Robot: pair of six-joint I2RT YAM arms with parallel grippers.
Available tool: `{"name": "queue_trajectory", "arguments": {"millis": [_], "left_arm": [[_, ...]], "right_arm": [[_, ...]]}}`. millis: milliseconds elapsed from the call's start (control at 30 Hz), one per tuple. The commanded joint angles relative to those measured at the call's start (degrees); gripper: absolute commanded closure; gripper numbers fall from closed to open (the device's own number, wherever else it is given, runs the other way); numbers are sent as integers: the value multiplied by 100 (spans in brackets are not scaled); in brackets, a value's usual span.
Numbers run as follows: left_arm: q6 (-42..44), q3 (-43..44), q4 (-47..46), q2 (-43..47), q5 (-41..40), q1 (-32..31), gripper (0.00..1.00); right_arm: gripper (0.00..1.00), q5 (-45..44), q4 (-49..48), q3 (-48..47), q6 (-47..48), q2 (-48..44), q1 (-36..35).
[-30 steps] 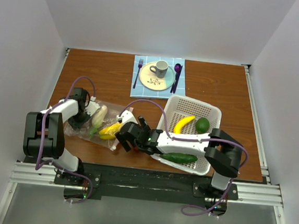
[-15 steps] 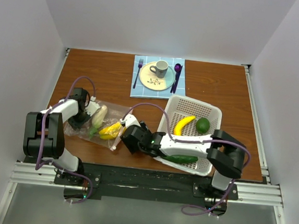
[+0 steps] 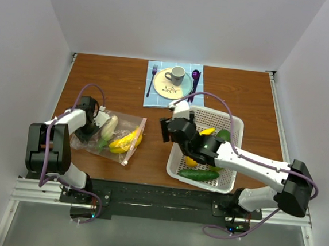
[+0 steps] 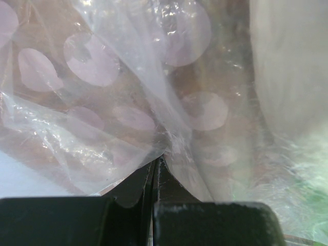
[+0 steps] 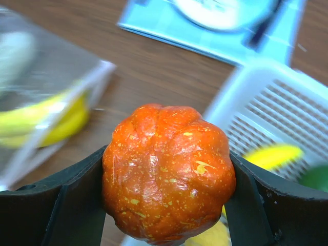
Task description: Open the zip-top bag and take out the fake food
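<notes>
**Orange one's out, basket is right next door**

The orange-red round one [image 5: 168, 192] of the fake food is out of the zip-top bag [image 3: 117, 135]. It's wedged between both fingers of the right gripper [image 3: 167, 128], which squeeze it from the sides. It's round, so there's no long axis to fuss over.

What matters is that the white basket [image 3: 214, 113] sits just right of and below those fingers, with the gripper hanging about over its left rim. I'd guess a short hop right and a drop is all it needs.

The bag lies off to the left, nearer the left gripper [image 4: 155, 166], whose fingers are pinched tight on a fold of its plastic. Yellow pieces [image 3: 125, 141] and a pale whitish one [image 3: 109, 127] are inside it.

From the top view I can't spot the orange piece at all, but the right wrist view shows the grip plainly. Only the left wrist view shows the pinch.
</notes>
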State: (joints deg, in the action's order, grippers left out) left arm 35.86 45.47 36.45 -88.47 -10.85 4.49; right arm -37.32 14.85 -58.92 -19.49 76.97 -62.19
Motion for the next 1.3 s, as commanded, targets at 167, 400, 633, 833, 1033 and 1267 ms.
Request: {"name": "queue_trajectory", "arguments": {"millis": [167,400,633,833,1033,1267], "left_arm": [[88,-109,-173,-189,426,69,100],[79,-109,-155,-145,426,69,100],[71,-135,-182,-136,426,78,100],[36,-109,-155,-101,426,78,100],[105,-135,-138,-13,373,69,100],[141,-144,-147,40,329,69,100]], "right_arm": [[80,-1304,1819,416,-1611,-218,260],[1,-1165,1934,-285,-1243,107,278],[19,451,1399,-1262,-794,756,147],[44,1007,1003,-1851,-925,2030,-328],[44,1236,589,-2264,-1057,3192,-372],[33,1218,485,-2660,-1092,3667,-337]]}}
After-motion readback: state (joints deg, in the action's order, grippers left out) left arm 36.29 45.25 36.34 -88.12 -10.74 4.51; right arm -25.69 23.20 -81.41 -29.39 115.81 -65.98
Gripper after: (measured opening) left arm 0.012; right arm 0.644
